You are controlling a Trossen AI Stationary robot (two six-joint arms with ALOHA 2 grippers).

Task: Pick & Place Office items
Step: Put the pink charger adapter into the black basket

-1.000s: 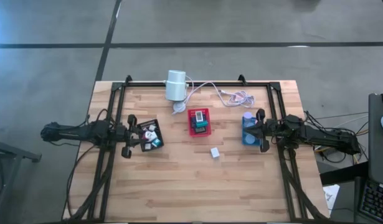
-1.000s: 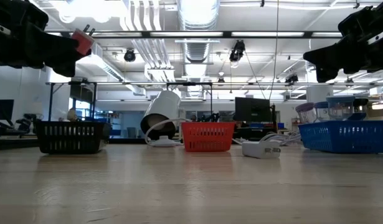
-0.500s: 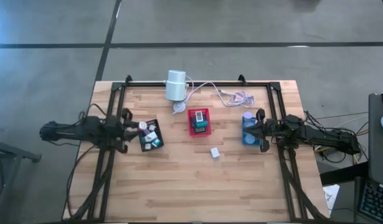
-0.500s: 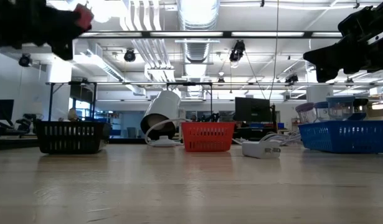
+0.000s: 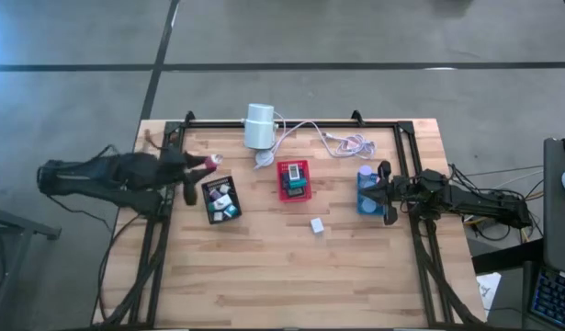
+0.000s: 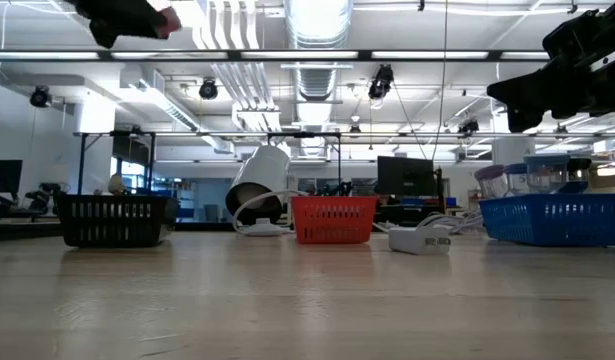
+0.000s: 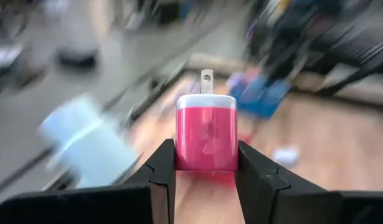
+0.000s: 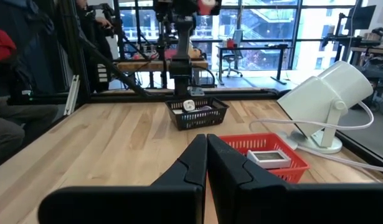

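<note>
The left end effector [image 5: 201,165] is at the left of the high view, just above the black tray [image 5: 220,199], and it grips a pink plug [image 7: 205,129] between its two fingers [image 7: 161,163]. In the left wrist view the plug stands upright with its metal prong pointing away from the fingers, pressed on its two flat sides; this seems a firm hold for carrying. In the low view it shows at the upper left, high over the table [image 5: 291,267], probably so that it passes clear of the tray walls.

The black tray holds several small pieces in white, teal and pink. The red tray [image 5: 294,180] in the middle holds a few more. One white block [image 5: 316,225] lies alone on the table, below the red tray.

The right end effector [image 5: 381,192] waits closed and empty at the right, above the blue tray [image 5: 366,193].
</note>
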